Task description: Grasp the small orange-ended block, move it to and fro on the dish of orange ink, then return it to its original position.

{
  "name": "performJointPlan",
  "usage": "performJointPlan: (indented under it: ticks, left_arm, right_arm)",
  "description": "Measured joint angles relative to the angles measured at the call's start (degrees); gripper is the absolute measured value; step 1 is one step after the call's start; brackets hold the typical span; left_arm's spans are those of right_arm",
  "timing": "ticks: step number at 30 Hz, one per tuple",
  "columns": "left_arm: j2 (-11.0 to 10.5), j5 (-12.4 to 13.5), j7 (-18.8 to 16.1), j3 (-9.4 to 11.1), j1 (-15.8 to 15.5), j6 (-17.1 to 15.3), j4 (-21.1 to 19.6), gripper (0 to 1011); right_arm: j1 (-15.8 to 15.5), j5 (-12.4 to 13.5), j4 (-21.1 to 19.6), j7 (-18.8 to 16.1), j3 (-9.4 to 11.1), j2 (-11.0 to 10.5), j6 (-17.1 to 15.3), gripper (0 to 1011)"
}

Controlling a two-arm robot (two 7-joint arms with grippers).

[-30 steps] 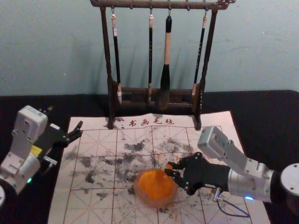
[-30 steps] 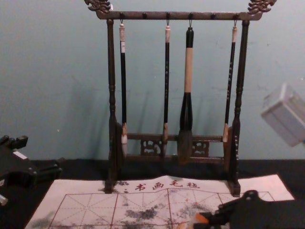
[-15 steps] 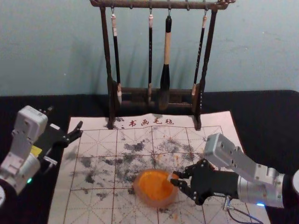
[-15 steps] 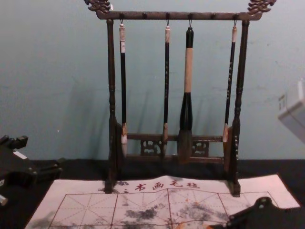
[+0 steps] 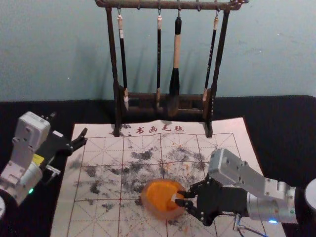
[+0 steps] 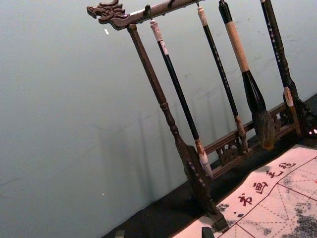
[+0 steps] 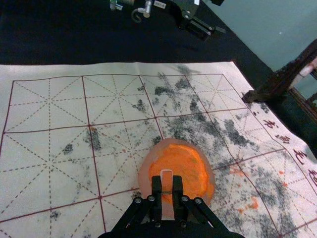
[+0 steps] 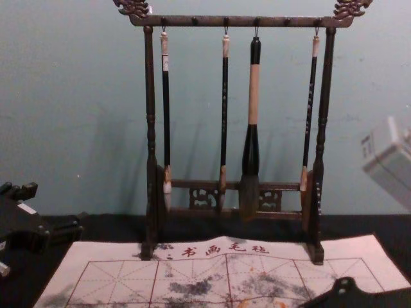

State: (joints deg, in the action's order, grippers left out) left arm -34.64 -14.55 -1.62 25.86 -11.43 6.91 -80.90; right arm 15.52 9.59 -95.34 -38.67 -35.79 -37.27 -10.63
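Orange ink (image 5: 159,190) is spreading across the round dish (image 5: 169,215), which is sitting at the lower centre of the head view on the stained, grid-lined mat (image 5: 94,222). Coming in from the lower right of that frame, the right hand (image 5: 179,198) is reaching over the dish's right-hand rim, and its two fingers are closing on the small pale block (image 7: 166,174), one on each side, with only the block's width lying between them. Both the head view and the right wrist view are showing the block within the dish's outline, its far end pointing into the ink; whether it is pressing on the ink or hanging just above it, I cannot tell. The left hand (image 5: 69,124) is waiting idle at the left of the head view, its fingers standing wide apart with nothing between them. Farther back, brushes (image 5: 175,81) are hanging from the dark rack (image 5: 114,54), well apart from the work, and black cloth is covering the counter (image 5: 281,128). Judging from this, the rubbing step is under way: the grasp is looking settled, and the return is waiting to be done. The next move is calling for short, level strokes to and fro, holding the end low enough to meet the ink without pushing the dish along the mat. After that, the right hand is going to need a clean lift over the rim before carrying the block back to its place.
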Motion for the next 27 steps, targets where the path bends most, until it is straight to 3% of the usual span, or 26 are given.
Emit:
performJointPlan:
  ticks: [16,27]
  left_arm:
    - [0.0,0.0,0.0,0.0,0.0,0.0,0.0,1001]
    - [0.0,0.0,0.0,0.0,0.0,0.0,0.0,1001]
  right_arm:
    - [3.4,-2.8,2.8,1.1,-1.7,2.7,-1.8,85]
    - [4.4,-3.8,4.3,1.9,-1.1,3.4,-3.3,85]
